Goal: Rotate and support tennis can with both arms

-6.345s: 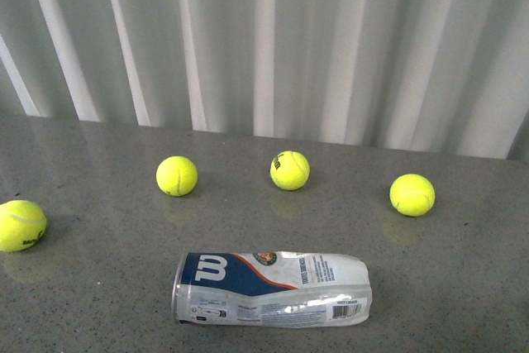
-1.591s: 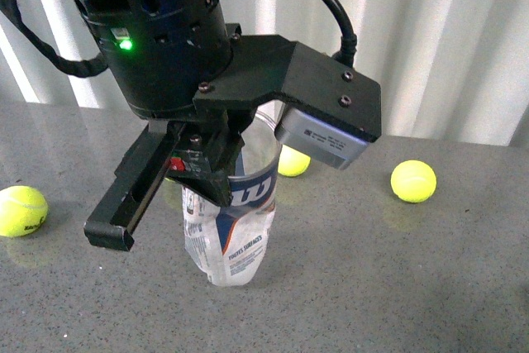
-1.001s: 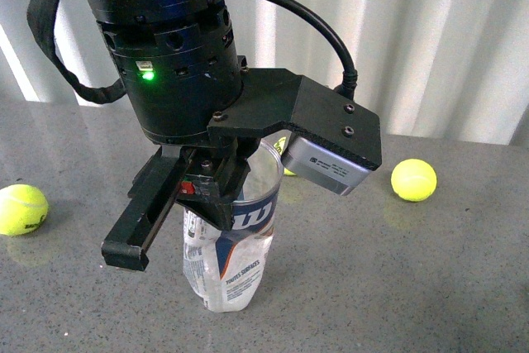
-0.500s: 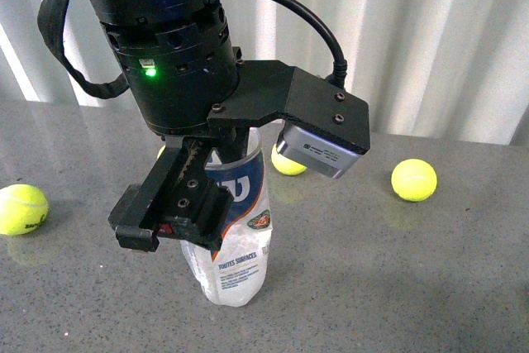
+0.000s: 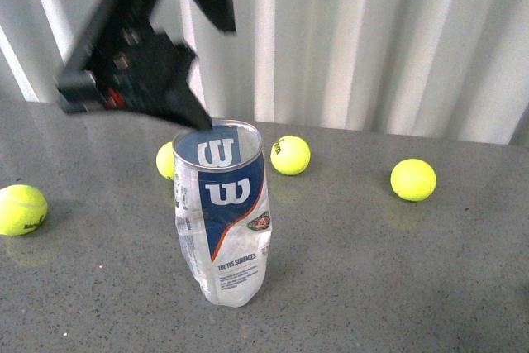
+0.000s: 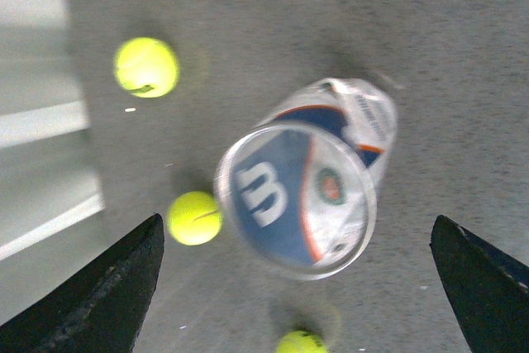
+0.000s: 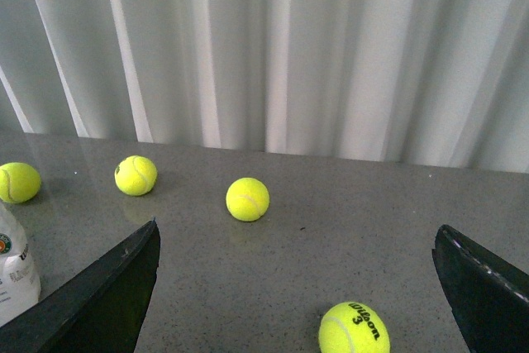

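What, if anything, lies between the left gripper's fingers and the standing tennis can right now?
Nothing. In the left wrist view the left gripper is open, its fingers wide either side of the tennis can, untouched, with only bare tabletop and tennis balls below.

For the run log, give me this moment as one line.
tennis can: upright on table, open end up, ungripped | left gripper: open, above can | right gripper: open, away from can

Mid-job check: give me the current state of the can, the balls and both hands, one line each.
tennis can: upright on the table, open end up, nothing gripping it.
left hand: open, above the can, clear of it.
right hand: open, empty, away from the can.
tennis balls: loose on the table, none in the can; one partly hidden behind it.
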Tool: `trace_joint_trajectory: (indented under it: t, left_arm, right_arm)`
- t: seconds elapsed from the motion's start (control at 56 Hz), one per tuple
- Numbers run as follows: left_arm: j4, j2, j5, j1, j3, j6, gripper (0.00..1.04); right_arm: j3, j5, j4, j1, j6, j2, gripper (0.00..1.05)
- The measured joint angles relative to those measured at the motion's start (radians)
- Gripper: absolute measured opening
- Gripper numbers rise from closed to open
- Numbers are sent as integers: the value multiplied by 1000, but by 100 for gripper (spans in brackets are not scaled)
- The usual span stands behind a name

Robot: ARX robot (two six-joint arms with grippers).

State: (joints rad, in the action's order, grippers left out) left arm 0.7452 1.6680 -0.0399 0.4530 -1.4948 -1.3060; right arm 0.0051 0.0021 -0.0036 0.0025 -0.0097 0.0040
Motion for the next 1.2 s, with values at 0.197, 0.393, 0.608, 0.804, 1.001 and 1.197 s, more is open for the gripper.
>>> trace_joint_trajectory:
  t: [0.197, 0.393, 0.608, 0.804, 1.001, 1.197]
  left_arm:
    - [-303, -280, -179, -158, 191, 92, 98]
    - [-585, -606, -425, -419, 591, 437, 98]
    - [-849, -652, -520, -792, 990, 790, 93]
    - [-1499, -714, -280, -785, 1316, 1228, 52]
    - [-1438, -861, -188, -689, 1391, 1289, 16]
    - [-1353, -989, -119, -620, 1432, 1303, 4]
  right_arm:
    - [0, 0, 0, 0, 0, 0, 98]
    - [0, 0, 0, 0, 0, 0, 98]
    - [0, 0, 0, 0, 0, 0, 98]
    - [0, 0, 0, 0, 0, 0, 98]
    - [0, 0, 0, 0, 0, 0, 98]
    - [0, 0, 0, 0, 0, 0, 98]
